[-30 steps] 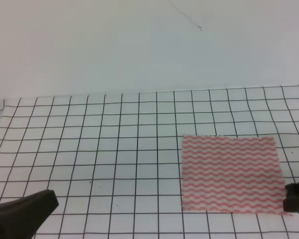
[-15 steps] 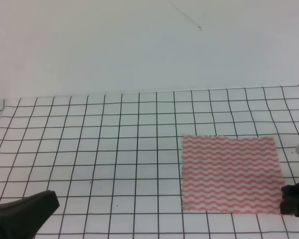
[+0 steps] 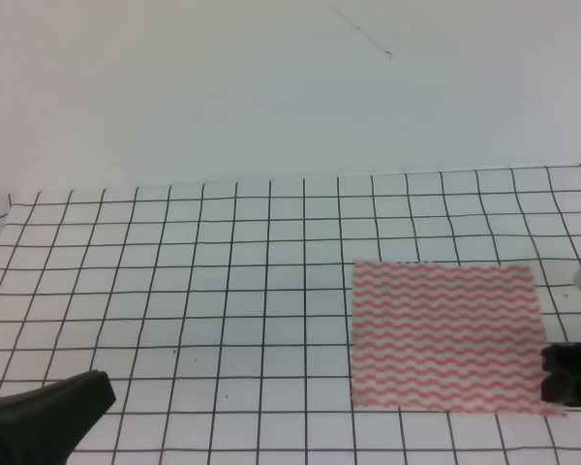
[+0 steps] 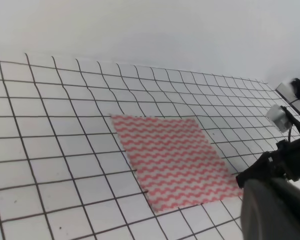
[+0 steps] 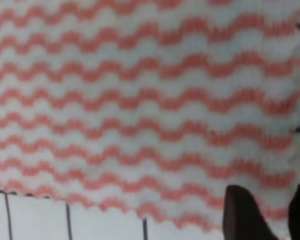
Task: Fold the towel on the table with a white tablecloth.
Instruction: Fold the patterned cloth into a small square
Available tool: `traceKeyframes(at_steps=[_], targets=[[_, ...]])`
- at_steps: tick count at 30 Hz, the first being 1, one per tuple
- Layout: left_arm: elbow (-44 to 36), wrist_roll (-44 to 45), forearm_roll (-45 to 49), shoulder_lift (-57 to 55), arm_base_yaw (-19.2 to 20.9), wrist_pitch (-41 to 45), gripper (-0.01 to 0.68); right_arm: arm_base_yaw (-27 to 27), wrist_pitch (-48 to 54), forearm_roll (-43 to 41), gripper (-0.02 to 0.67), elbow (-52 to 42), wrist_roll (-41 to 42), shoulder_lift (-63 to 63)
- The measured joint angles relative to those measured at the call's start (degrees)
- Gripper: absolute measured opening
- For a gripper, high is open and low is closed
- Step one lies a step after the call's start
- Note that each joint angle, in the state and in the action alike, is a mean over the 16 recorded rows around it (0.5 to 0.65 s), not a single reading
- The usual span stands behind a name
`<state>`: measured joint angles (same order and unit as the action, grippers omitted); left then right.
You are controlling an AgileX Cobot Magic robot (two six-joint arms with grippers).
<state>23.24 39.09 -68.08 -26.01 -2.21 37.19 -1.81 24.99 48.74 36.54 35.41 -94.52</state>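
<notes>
Bright, even light; blurry wrist close-up

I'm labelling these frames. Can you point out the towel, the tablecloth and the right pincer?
towel (image 3: 445,334): exterior high view, middle of striped cloth.
tablecloth (image 3: 174,291): exterior high view, bare gridded area.
right pincer (image 5: 262,215): right wrist view, between its dark fingertips.

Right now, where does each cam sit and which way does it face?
Exterior high: above the front edge, facing the white black-gridded tablecloth and wall; left gripper bottom left, right gripper at the right edge.
Left wrist: low, looking across the thin red-and-white wavy-striped towel toward the right arm.
Right wrist: close above the towel's near right corner, fingertips showing.
All three share the towel.
</notes>
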Motion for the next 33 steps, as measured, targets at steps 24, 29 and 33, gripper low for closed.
traceKeyframes(at_steps=[24,29,33], targets=[[0.00,0.20,0.00,0.00,0.00,0.00,-0.001,0.00,3.07,-4.55,0.170,1.47,3.07,-0.11],[0.00,0.20,0.01,0.00,0.00,-0.03,-0.001,0.00,2.98,-5.61,0.190,1.47,2.77,-0.11],[0.01,0.20,-0.01,0.00,-0.01,-0.08,-0.001,0.00,2.91,-6.33,0.202,1.45,2.55,-0.11]])
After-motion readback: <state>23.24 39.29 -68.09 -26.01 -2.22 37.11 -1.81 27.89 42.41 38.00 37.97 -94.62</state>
